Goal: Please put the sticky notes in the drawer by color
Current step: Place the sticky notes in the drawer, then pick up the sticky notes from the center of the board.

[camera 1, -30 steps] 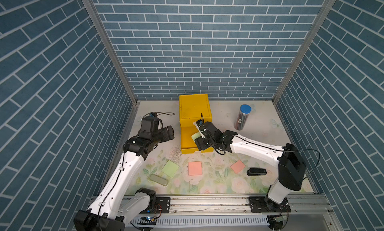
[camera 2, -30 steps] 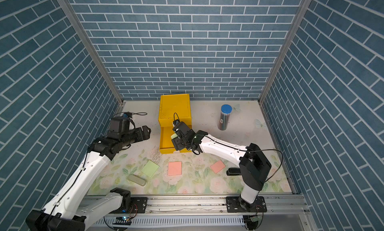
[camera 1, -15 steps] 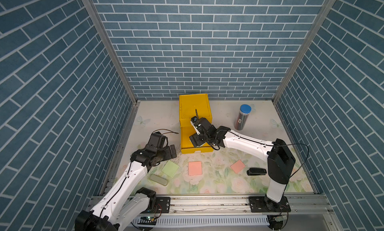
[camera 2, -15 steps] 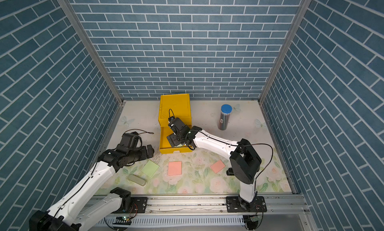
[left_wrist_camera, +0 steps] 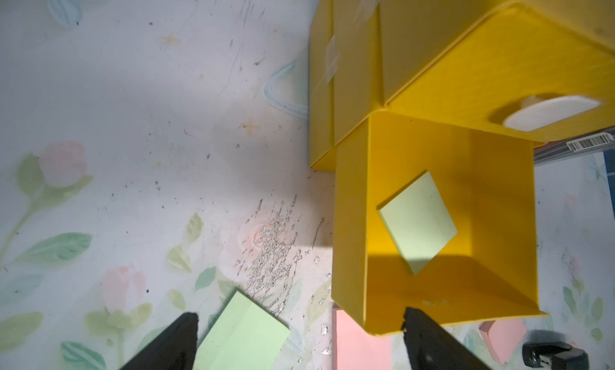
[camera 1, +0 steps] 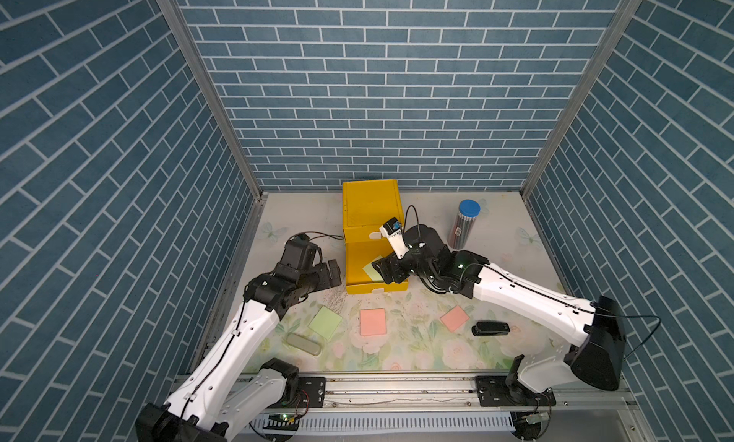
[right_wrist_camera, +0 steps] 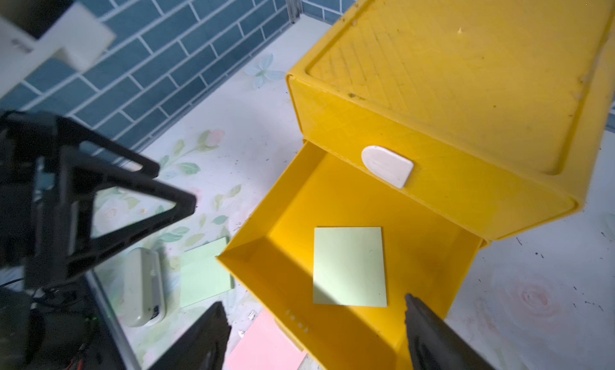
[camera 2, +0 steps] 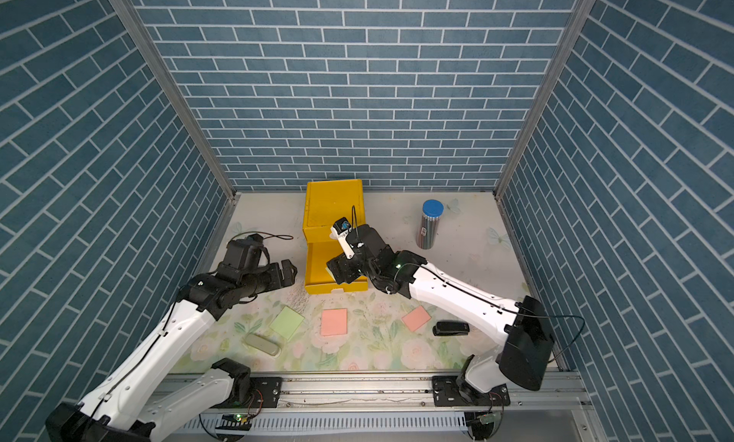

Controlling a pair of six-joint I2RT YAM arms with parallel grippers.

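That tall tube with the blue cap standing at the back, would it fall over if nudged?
The tube stands upright, tall and narrow, so a push near its blue cap would likely tip it. Being round, it might then roll across the table. It looks filled, so probably fairly heavy.

In the top right view the right gripper (camera 1: 385,274) covers most of the green note in the drawer (camera 1: 371,270). Left wrist view: green note on the table (left_wrist_camera: 243,335) runs off the picture's edge. Pink note (left_wrist_camera: 359,348) is partly behind the open drawer (left_wrist_camera: 349,252) and cropped too. Black stapler (left_wrist_camera: 552,356) is cropped at the corner. White tab handle (left_wrist_camera: 552,114) is blurred. Right wrist view: the drawer wall hides part of the green note on the table, and the left arm (right_wrist_camera: 66,202) is blurred.
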